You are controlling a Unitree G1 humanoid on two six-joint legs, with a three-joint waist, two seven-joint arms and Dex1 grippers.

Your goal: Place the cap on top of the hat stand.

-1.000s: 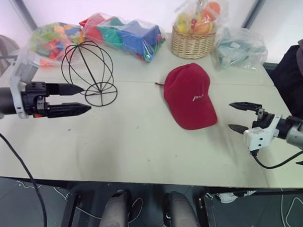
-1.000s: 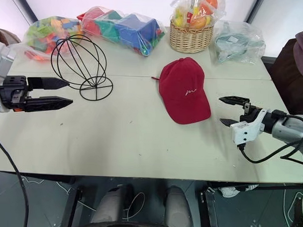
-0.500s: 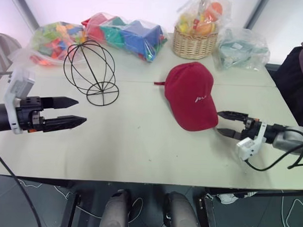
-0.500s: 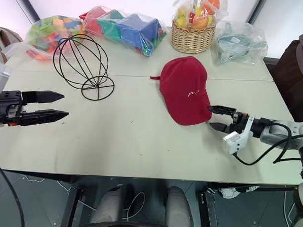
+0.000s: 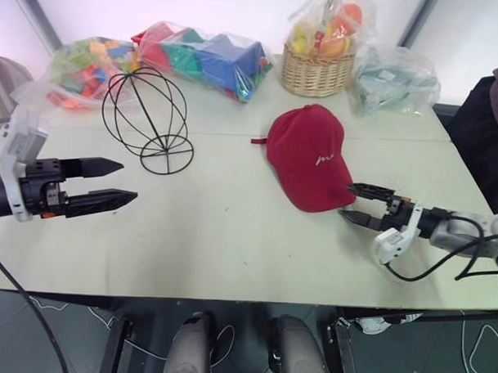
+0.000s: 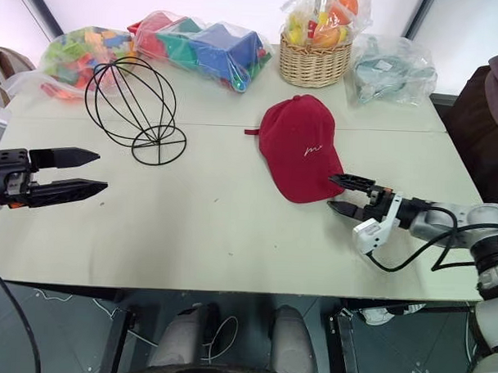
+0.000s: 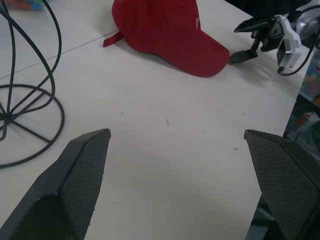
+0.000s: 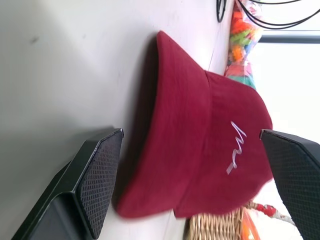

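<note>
One red cap is lying on one table. One wire hat stand is standing there too. One wicker basket of fruit is sitting at the back. Three clear bags are lying along the back edge: two of coloured blocks and one of pale green items. Two grippers are showing, one left and one right.

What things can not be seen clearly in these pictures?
- Cap: embroidered script too small to read in the eye views.
- Hat stand: cut off by the left wrist view's edge.
- Wicker basket: contents blurred behind plastic wrap.
- Clear bag: contents unclear through crinkled plastic.
</note>
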